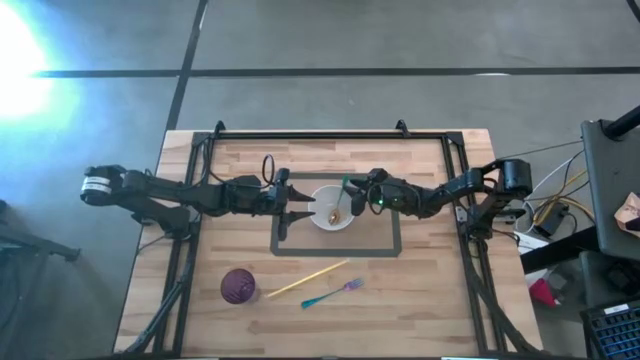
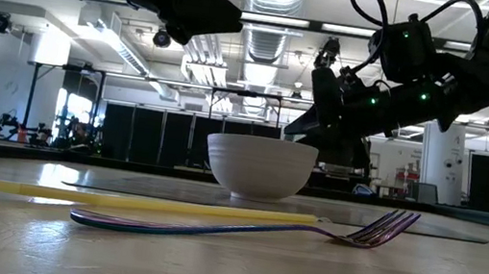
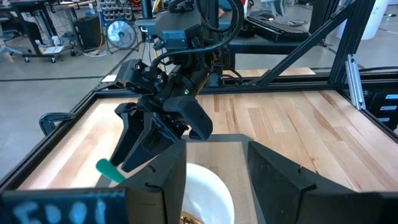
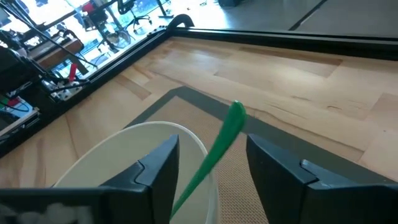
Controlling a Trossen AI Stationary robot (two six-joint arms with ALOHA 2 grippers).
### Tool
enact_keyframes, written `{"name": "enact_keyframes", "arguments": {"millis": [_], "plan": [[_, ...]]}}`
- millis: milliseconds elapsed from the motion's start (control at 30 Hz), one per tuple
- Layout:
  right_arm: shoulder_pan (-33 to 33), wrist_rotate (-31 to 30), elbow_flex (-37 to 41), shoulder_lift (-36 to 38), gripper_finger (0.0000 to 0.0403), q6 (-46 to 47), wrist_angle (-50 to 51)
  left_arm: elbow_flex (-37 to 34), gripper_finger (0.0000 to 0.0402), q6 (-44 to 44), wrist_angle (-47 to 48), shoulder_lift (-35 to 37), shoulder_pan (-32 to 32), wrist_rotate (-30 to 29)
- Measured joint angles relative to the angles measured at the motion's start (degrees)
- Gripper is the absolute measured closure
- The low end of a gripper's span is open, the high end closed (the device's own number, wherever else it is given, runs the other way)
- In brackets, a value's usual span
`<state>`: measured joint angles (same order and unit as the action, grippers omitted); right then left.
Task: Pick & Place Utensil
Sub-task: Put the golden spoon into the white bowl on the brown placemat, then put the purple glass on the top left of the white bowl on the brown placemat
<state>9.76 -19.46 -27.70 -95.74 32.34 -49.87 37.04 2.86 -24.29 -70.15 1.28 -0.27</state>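
A white bowl (image 1: 322,222) (image 2: 259,167) stands on a grey mat in the middle of the table. A green-handled utensil (image 1: 343,195) (image 4: 219,146) sits in it, head down inside and handle leaning out over the far-right rim. My right gripper (image 1: 358,197) (image 4: 211,149) is open just above that rim, with a finger on each side of the handle. My left gripper (image 1: 300,206) (image 3: 214,155) hovers open above the bowl's left side. The handle's tip (image 3: 109,169) also shows in the left wrist view.
A blue-purple fork (image 1: 332,293) (image 2: 240,229) and a yellow stick (image 1: 308,279) (image 2: 118,200) lie flat on the near part of the table. A purple round object (image 1: 238,285) stands near-left. A black frame (image 1: 310,136) runs around the table edges.
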Motion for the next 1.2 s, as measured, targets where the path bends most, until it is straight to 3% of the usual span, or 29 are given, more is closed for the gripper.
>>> {"name": "enact_keyframes", "arguments": {"millis": [500,700,933,1200], "plan": [[0.00,0.07,0.02,1.45,0.0186,-2.78,0.84,0.00,0.0236,-0.12,1.34,1.03,-0.43,0.00],[0.00,0.27,0.07,8.06,0.0188,-4.14,10.34,0.02,0.0236,-0.82,6.65,5.41,-1.45,-0.02],[-0.03,0.46,0.12,17.82,0.0187,-4.50,24.77,4.66,0.0236,-3.07,23.03,10.25,-2.65,-1.58],[-0.04,0.46,0.13,25.39,0.0188,-4.50,34.85,15.03,0.0236,-5.76,47.43,10.37,-5.93,-4.59]]}}
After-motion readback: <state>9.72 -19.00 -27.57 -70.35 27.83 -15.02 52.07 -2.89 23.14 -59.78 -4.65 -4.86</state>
